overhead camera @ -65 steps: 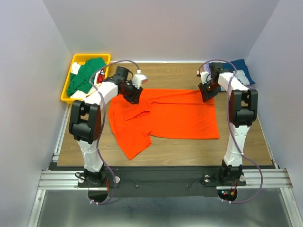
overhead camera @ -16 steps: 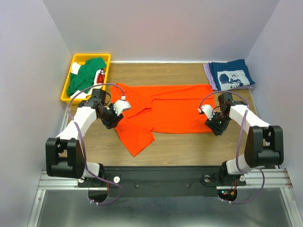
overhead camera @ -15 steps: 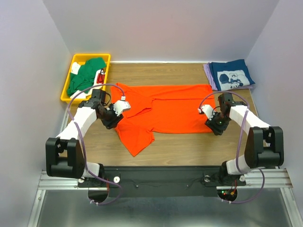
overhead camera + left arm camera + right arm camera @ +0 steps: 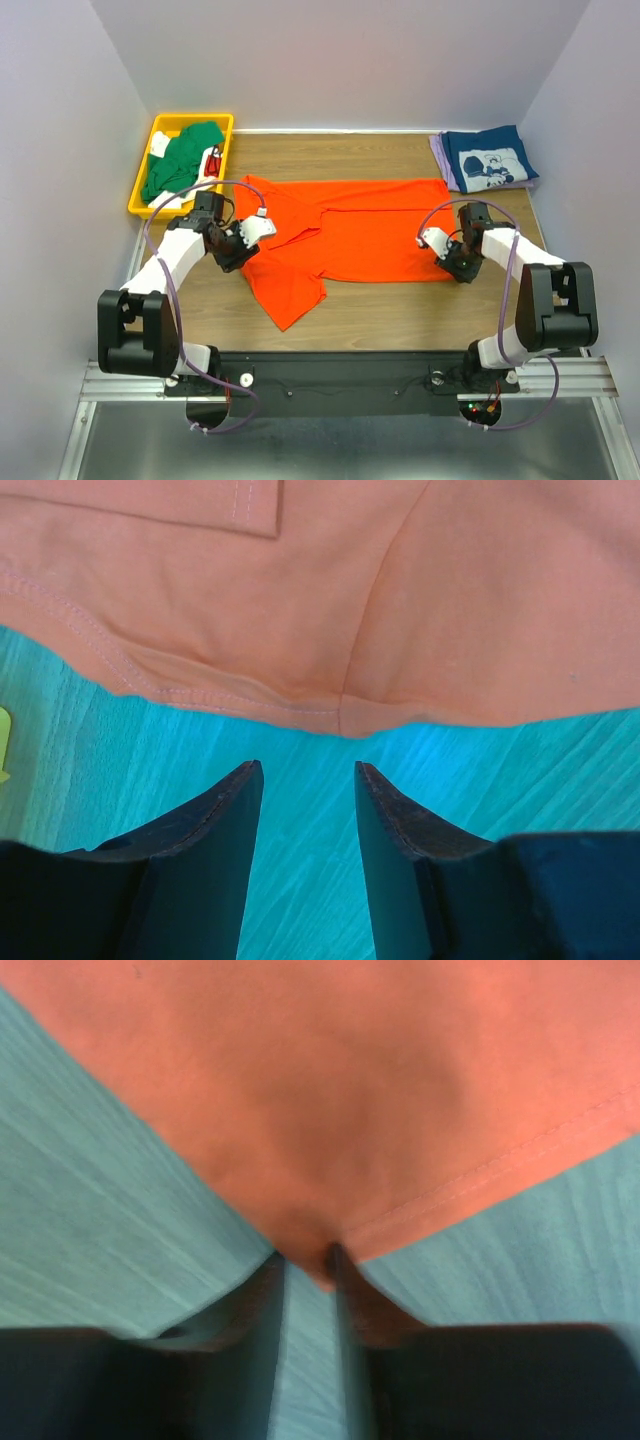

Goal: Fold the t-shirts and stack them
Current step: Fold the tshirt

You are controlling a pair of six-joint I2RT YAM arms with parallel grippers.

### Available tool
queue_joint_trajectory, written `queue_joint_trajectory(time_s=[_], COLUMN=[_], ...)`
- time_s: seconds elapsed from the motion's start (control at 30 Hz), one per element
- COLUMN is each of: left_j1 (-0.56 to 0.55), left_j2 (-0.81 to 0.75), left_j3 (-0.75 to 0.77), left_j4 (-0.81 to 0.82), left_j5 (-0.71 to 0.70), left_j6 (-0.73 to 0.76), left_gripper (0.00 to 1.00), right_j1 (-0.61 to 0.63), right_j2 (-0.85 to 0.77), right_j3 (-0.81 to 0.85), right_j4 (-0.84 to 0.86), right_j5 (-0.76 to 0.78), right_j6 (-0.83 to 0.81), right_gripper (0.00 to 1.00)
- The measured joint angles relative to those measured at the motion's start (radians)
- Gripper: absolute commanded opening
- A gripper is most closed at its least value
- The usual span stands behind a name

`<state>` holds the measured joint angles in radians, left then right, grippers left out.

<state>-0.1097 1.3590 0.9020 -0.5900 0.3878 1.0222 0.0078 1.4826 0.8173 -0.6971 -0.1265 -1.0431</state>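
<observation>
Pale walls [image 4: 60,120] enclose a wooden surface [image 4: 400,300]. The orange shirt [image 4: 370,240] lies spread mid-surface; left of it a yellow bin [image 4: 136,195] holds a green shirt [image 4: 185,155], right of it a navy shirt [image 4: 490,162] hides most of a lavender one [image 4: 437,150]. The left jaws gape narrowly, empty, just short of its shoulder; the right jaws nearly meet at its corner, and through the blur I cannot tell if they grip

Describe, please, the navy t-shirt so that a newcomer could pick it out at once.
Look to the far right corner of the wooden table, opposite the yellow bin. The navy t-shirt lies folded there on a lavender one. Alone it is dark and bears a white print; the orange t-shirt lies spread mid-table and the green one is bunched in the bin.
</observation>
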Motion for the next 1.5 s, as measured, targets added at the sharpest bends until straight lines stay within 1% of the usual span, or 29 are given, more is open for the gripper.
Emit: queue_joint_trajectory(time_s=[0.03, 0.07, 0.17, 0.3, 0.47, 0.6, 0.67, 0.77, 0.83, 1.07, 1.2, 1.4, 1.47, 1.5], left_j1=[0.000, 0.000, 0.000, -0.012, -0.093, -0.163, -0.178, -0.171, -0.151, -0.068, -0.058, -0.058, -0.058, -0.058], left_j2=[0.000, 0.000, 0.000, -0.011, -0.014, 0.005, 0.036, 0.098, 0.109, 0.061, 0.024, 0.014, 0.020, 0.027], left_j3=[-0.007, -0.019, -0.050, -0.076, -0.076, -0.086, -0.092, -0.104, -0.126, -0.170, -0.198, -0.206, -0.203, -0.199], left_j4=[0.006, 0.010, 0.016, 0.024, 0.056, 0.105, 0.128, 0.166, 0.181, 0.196, 0.191, 0.182, 0.182, 0.180], left_j5=[-0.003, -0.007, -0.002, 0.010, 0.013, 0.011, -0.002, -0.040, -0.065, -0.122, -0.136, -0.137, -0.135, -0.133], left_j6=[0.008, 0.022, 0.044, 0.060, 0.070, 0.069, 0.062, 0.052, 0.049, 0.070, 0.088, 0.095, 0.095, 0.095], left_gripper=[0.47, 0.46, 0.46, 0.52, 0.56, 0.54, 0.51, 0.51, 0.51, 0.52, 0.56, 0.55, 0.49, 0.44], right_j1=[0.000, 0.001, 0.001, 0.001, 0.001, 0.002, 0.002, 0.002, 0.003, 0.006, 0.006, 0.006, 0.006, 0.006], right_j2=[0.005, 0.005, 0.006, 0.006, 0.009, 0.013, 0.015, 0.024, 0.025, 0.030, 0.030, 0.031, 0.031, 0.031], right_j3=[-0.005, -0.005, -0.005, -0.005, -0.004, -0.001, 0.002, 0.009, 0.010, 0.013, 0.013, 0.013, 0.013, 0.013], right_j4=[0.003, 0.010, 0.022, 0.026, 0.026, 0.026, 0.026, 0.026, 0.026, 0.026, 0.026, 0.026, 0.026, 0.026], right_j5=[0.004, 0.014, 0.026, 0.034, 0.041, 0.047, 0.050, 0.057, 0.061, 0.068, 0.068, 0.068, 0.067, 0.068], right_j6=[-0.003, -0.006, -0.004, 0.000, 0.003, 0.009, 0.011, 0.016, 0.017, 0.018, 0.018, 0.018, 0.018, 0.018], right_gripper=[0.11, 0.00, 0.01, 0.01, 0.01, 0.00, 0.00, 0.01, 0.01, 0.01, 0.00, 0.01, 0.00, 0.01])
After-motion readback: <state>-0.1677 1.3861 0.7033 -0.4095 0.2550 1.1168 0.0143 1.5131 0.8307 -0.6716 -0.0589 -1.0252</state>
